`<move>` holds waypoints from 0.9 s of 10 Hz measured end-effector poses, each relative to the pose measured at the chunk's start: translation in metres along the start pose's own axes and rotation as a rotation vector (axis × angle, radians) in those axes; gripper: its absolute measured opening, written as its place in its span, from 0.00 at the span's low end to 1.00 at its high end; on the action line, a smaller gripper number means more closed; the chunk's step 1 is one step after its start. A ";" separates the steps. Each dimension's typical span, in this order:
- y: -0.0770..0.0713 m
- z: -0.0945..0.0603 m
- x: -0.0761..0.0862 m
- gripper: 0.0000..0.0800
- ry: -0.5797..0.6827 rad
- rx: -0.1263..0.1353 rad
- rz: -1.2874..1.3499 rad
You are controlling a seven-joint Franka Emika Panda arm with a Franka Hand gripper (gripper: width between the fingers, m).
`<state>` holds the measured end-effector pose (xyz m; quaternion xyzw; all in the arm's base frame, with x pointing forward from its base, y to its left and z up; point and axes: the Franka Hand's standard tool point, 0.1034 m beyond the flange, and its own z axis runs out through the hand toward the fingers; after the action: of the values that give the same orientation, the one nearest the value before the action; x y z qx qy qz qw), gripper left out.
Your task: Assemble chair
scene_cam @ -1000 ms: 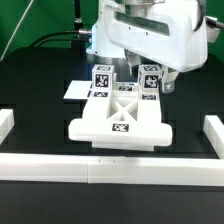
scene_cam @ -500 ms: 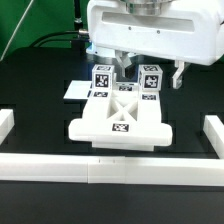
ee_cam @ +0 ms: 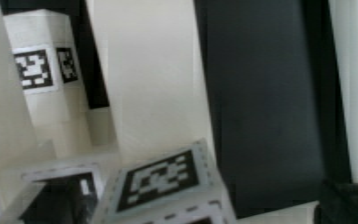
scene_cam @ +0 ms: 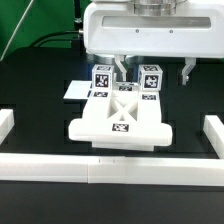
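Note:
The part-built white chair (scene_cam: 120,118) lies on the black table: a flat frame with a crossed cut-out and a tag near its front. Two short upright blocks with tags rise from its far end, the left block (scene_cam: 101,78) and the right block (scene_cam: 150,78). My gripper (scene_cam: 155,72) hangs open over that end, holding nothing. One finger (scene_cam: 122,68) is between the two blocks and the other (scene_cam: 187,72) is off to the exterior view's right of the right block. The wrist view shows a tagged upright block (ee_cam: 44,70), a tagged flat face (ee_cam: 167,180) and one dark fingertip (ee_cam: 352,204).
The marker board (scene_cam: 74,90) lies flat behind the chair on the exterior view's left. Long white border rails run along the front (scene_cam: 110,168), the exterior view's left (scene_cam: 5,124) and the exterior view's right (scene_cam: 212,134) of the black table.
The hand has turned from a slanted pose to face the exterior camera squarely, so its fingers now appear wider apart. The chair parts have not moved.

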<state>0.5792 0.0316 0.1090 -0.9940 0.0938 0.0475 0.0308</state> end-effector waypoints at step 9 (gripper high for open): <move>0.008 0.000 0.002 0.33 0.000 0.015 0.014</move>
<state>0.5794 0.0230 0.1080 -0.9930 0.1011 0.0473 0.0378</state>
